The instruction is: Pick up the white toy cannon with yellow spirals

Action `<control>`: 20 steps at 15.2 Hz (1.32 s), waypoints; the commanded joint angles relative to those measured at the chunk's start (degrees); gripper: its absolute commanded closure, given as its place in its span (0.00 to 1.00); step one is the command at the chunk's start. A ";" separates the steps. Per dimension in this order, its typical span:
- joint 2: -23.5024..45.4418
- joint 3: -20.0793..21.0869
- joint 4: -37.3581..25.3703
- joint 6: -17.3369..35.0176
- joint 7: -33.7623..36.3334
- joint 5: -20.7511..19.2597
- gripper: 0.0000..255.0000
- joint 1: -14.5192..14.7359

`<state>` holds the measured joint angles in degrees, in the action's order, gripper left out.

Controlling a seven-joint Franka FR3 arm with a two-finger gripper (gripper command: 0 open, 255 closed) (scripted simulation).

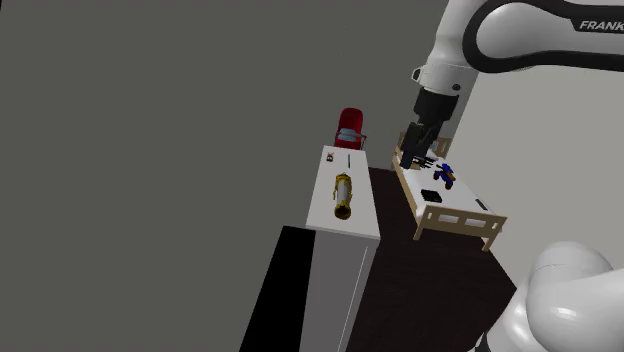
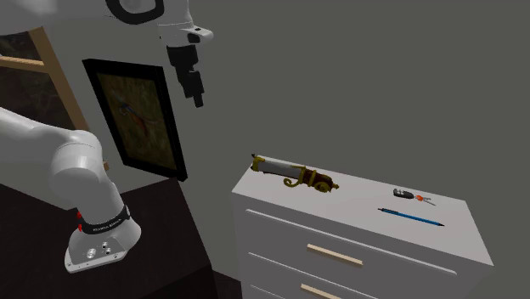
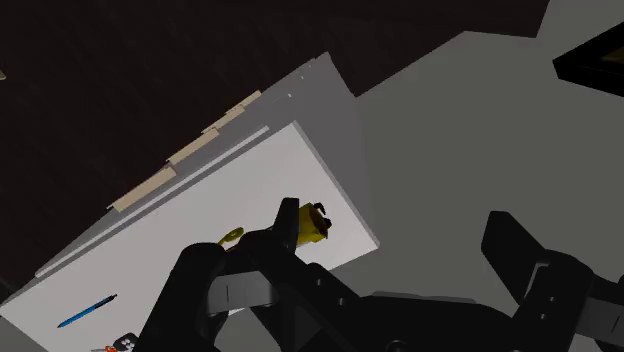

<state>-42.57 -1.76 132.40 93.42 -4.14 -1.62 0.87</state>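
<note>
The toy cannon (image 1: 343,195) has a pale barrel with yellow-gold curls and lies flat on top of a white dresser (image 1: 357,228). In the second exterior view the cannon (image 2: 293,174) rests near the dresser's (image 2: 357,217) left end. My gripper (image 1: 420,155) hangs open in the air, well above and to the shoulder view's right of the dresser. From the second exterior view the gripper (image 2: 196,92) is high up and left of the cannon. In the wrist view the fingers (image 3: 290,232) stand apart, and the left one hides most of the cannon (image 3: 316,223).
A blue pen (image 2: 411,217) and a small black and red key fob (image 2: 409,196) lie on the dresser's other end. A wooden toy bed (image 1: 455,210) with a blue figure (image 1: 446,173) stands well beyond the gripper. A red chair (image 1: 350,124) sits behind the dresser. A framed picture (image 2: 136,115) leans on the wall.
</note>
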 commanded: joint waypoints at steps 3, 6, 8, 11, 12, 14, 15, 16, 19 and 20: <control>2.23 0.72 1.49 4.57 3.65 0.42 0.00 -1.11; 6.15 1.74 3.05 11.34 9.06 0.86 0.00 -2.80; 9.11 2.39 3.65 15.74 12.64 1.02 0.00 -3.96; 13.98 3.22 3.91 22.11 18.03 0.98 0.00 -5.70; 15.70 3.47 3.83 24.15 19.84 0.90 0.00 -6.30; 19.24 3.91 3.45 28.10 23.48 0.61 0.00 -7.48; 21.06 4.10 3.14 30.00 25.32 0.41 0.00 -8.06; 22.90 4.28 2.77 31.84 27.16 0.17 0.00 -8.67; 28.51 4.62 1.23 37.02 32.80 -0.82 0.00 -10.40; 30.40 4.66 0.59 38.62 34.71 -1.23 0.00 -10.95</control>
<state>-14.70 2.87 133.74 129.77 28.49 -2.43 -9.44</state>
